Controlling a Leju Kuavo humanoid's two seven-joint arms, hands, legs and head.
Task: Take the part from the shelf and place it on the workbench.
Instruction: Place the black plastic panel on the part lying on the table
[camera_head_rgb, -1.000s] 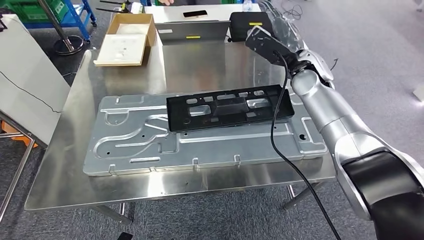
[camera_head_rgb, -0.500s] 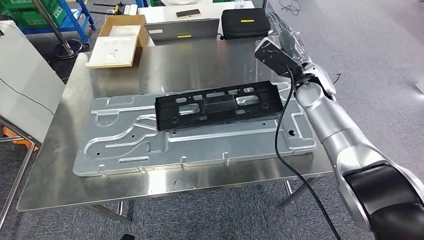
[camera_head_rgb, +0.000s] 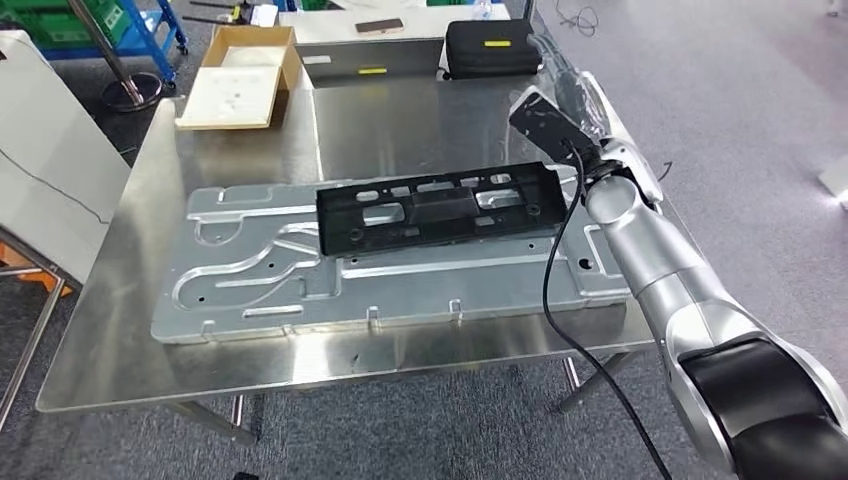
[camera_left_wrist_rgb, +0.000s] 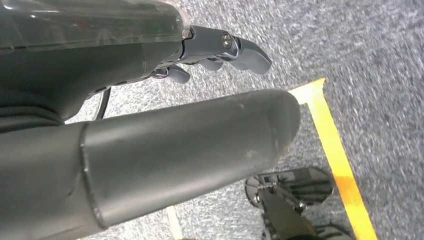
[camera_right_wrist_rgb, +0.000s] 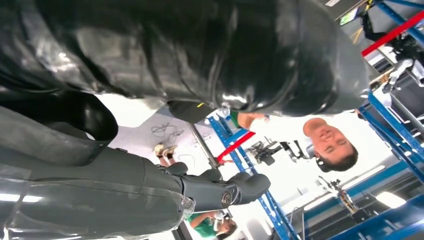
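Observation:
The part, a long black plastic frame (camera_head_rgb: 440, 210) with several cut-outs, lies flat on a large grey stamped metal plate (camera_head_rgb: 260, 280) on the steel workbench (camera_head_rgb: 200, 370). My right hand (camera_head_rgb: 572, 88) is raised above the bench's far right side, just beyond the frame's right end and apart from it. Its fingers (camera_right_wrist_rgb: 225, 192) are spread and hold nothing. My left hand (camera_left_wrist_rgb: 190, 150) hangs over grey carpet with a yellow floor line, thumb out, fingers (camera_left_wrist_rgb: 240, 50) loosely bent, empty.
A cardboard box (camera_head_rgb: 240, 75), a grey laptop (camera_head_rgb: 370, 60) and a black case (camera_head_rgb: 490, 45) stand along the bench's far edge. A black cable (camera_head_rgb: 555, 290) hangs from my right wrist across the plate's right end. A white panel (camera_head_rgb: 50, 150) leans at the left. A person (camera_right_wrist_rgb: 330, 145) stands by blue racks.
The whole picture has shifted a little, so the camera moved. The black frame stays flat on the plate. My right hand remains raised near its right end, empty.

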